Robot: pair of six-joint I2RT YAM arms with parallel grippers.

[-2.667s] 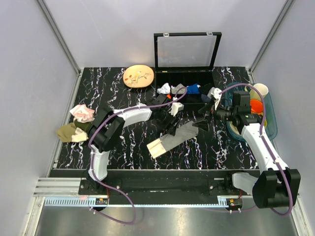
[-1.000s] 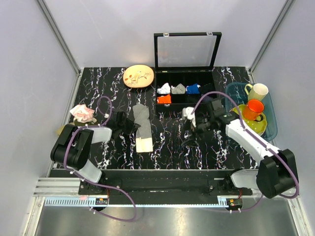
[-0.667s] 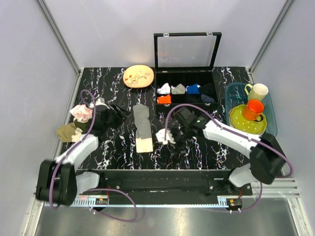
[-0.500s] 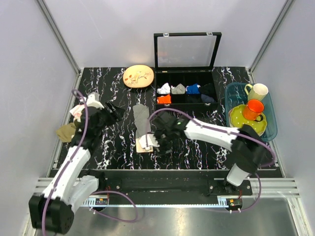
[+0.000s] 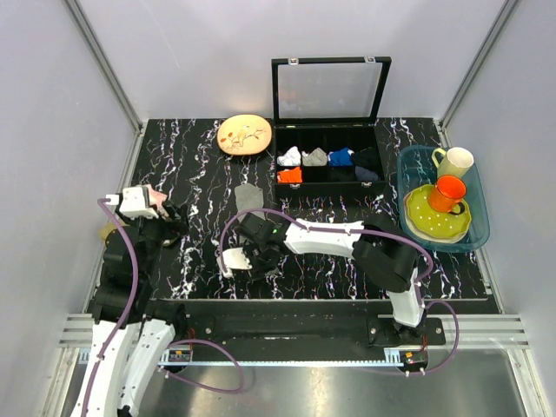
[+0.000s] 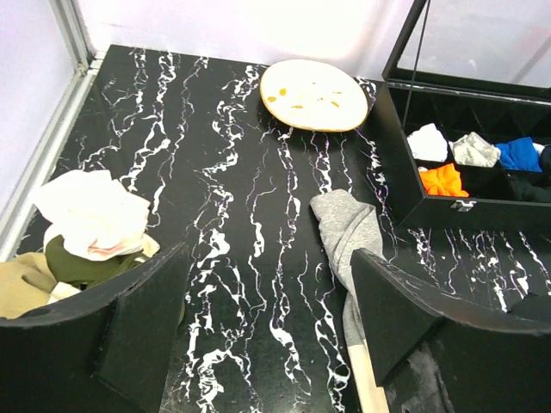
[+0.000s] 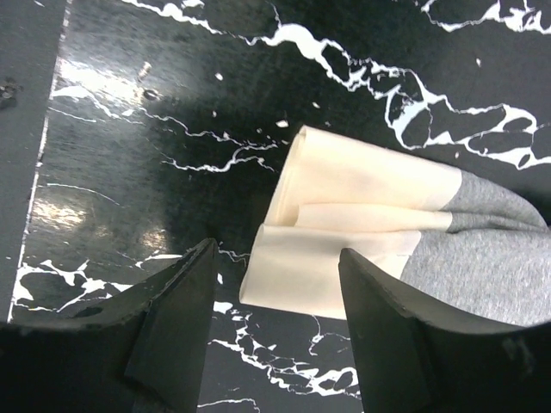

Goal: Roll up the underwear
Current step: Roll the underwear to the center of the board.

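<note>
— Underwear [image 5: 249,198] first: where is it lying in the top view?
— It is lying on the table [image 5: 174,156] as a grey strip running from 12 to 6 o'clock, at 7 o'clock from the box [image 5: 328,167]. The right gripper [image 5: 254,257] is covering its near end, and I cannot tell from here how its jaws are standing. The left gripper [image 5: 171,228] is hanging well apart, at 9 o'clock from the strip, near the cloths [image 5: 109,233].

— What is the left wrist view showing?
— The left gripper's fingers [image 6: 142,331] are standing wide apart and gripping nothing. The underwear is lying flat ahead of them at 1 o'clock. The plate [image 6: 314,83] is sitting beyond it at 12 o'clock, and the box is standing with its lid up at 2 o'clock. The cloths are lying heaped at 9 o'clock.

— And the right wrist view?
— The right gripper is down at the underwear with its jaws spread. The cream edge [image 7: 362,224] of the underwear is lying folded, with its near corner between the two fingers. The grey part is running off at 3 o'clock. I cannot tell whether the fingers are touching the cloth.
</note>
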